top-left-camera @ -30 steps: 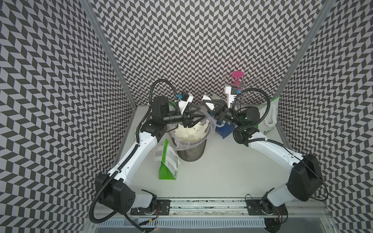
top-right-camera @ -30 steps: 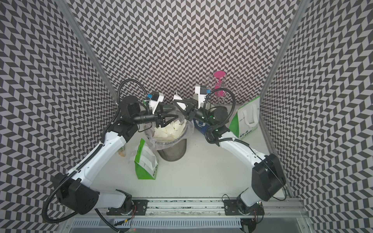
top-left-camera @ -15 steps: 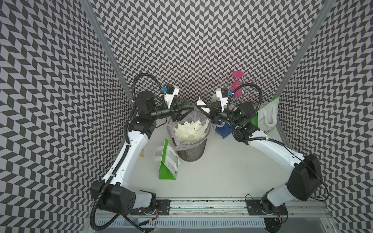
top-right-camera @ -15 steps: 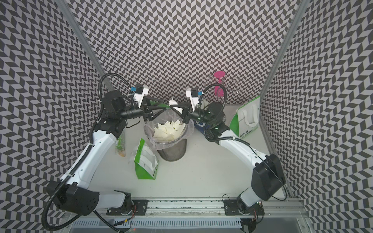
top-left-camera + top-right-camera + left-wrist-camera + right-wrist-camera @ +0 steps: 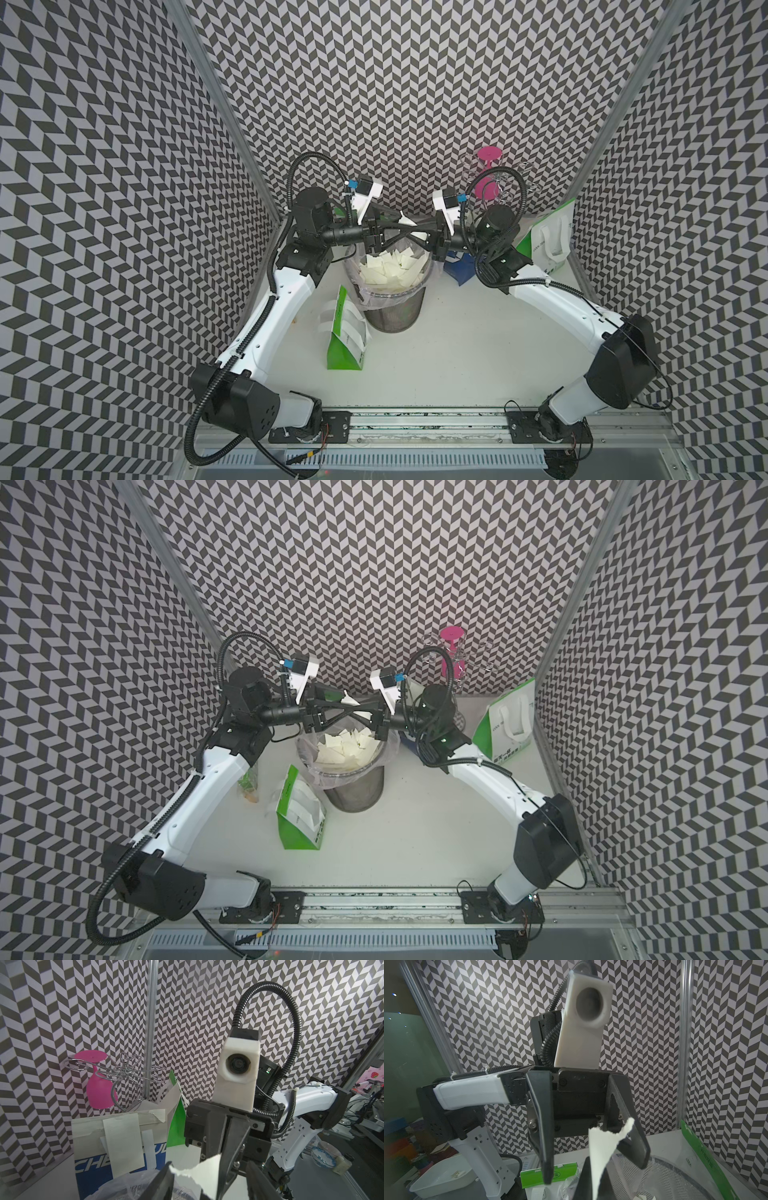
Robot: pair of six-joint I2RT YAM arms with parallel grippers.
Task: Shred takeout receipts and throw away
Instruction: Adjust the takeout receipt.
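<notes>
Torn white receipt scraps (image 5: pixel 390 268) fill the lined black mesh bin (image 5: pixel 395 307), seen in both top views (image 5: pixel 357 791). Over its far rim the two grippers meet tip to tip. My right gripper (image 5: pixel 591 1164) is shut on a jagged receipt scrap (image 5: pixel 604 1142). My left gripper (image 5: pixel 208 1162) is open and straddles that scrap (image 5: pixel 197 1172), one torn corner touching a finger (image 5: pixel 164 1180). From above, the left gripper (image 5: pixel 405 229) and right gripper (image 5: pixel 415 231) cross. A whole receipt (image 5: pixel 123 1142) hangs on the blue-and-white bag (image 5: pixel 93 1167).
A green-and-white bag (image 5: pixel 345 332) lies in front of the bin on its left. Another one (image 5: pixel 548 237) stands at the right wall. A pink glass hangs on a wire rack (image 5: pixel 488 183) at the back right. The patterned walls close in on three sides.
The left gripper drew back to the left from over the bin, then returned to the right gripper's tip, its jaws narrowing. The right gripper stayed shut on its scrap and came down slightly.
</notes>
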